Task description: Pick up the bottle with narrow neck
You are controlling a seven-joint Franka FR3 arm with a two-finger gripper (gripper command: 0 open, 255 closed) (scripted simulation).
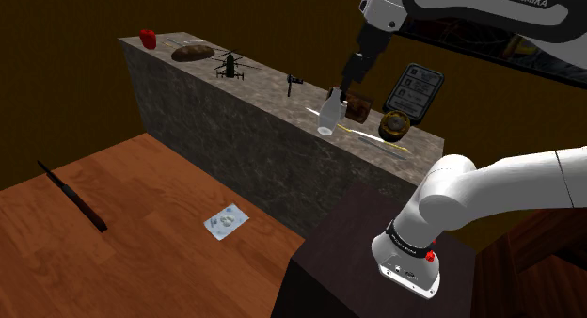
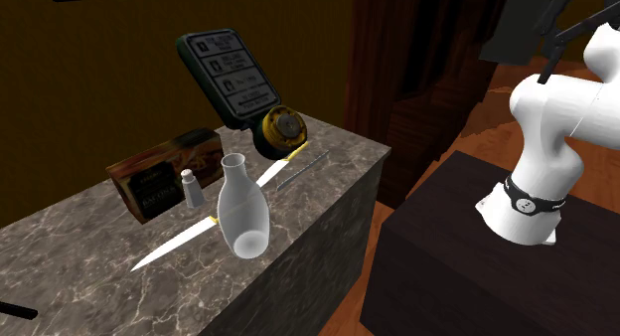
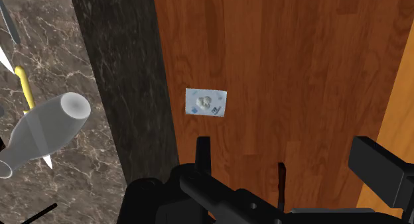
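**A:** We're at the grey marble counter (image 1: 282,142). The white arm (image 1: 489,189) rises from its dark box stand (image 1: 329,260) and arches over the stone top, with the all-black pincer (image 1: 346,81) hanging near the counter's front edge.

**B:** And there's the target, the pale, glassy white bottle with a narrow neck (image 2: 243,213). It's on the counter, close to the front edge. It stands upright, with its wide base down and its neck pointing up.

**A:** Is the pincer on it?

**B:** No. In the wrist view the two black fingers stand spread apart, with nothing between them but the wooden floor (image 3: 278,70) far below. The bottle sits off to one side, clear of both fingers.

**A:** From the shoulder view the bottle looks just under the fingertips. But it's still well away from them.

**B:** Now the neighbours. A brown box (image 2: 159,175) lies just behind the bottle, and a small grey-white cylinder (image 2: 187,188) stands between the two. A long white blade (image 2: 169,247) lies flat on the marble beside the bottle.

**A:** Further along there's a round yellow-and-black tape measure (image 2: 278,132), and a dark framed panel (image 2: 227,76) is propped up behind it.

**B:** Down on the floor, near the foot of the counter, is a small pale-blue blister pack (image 3: 206,102).
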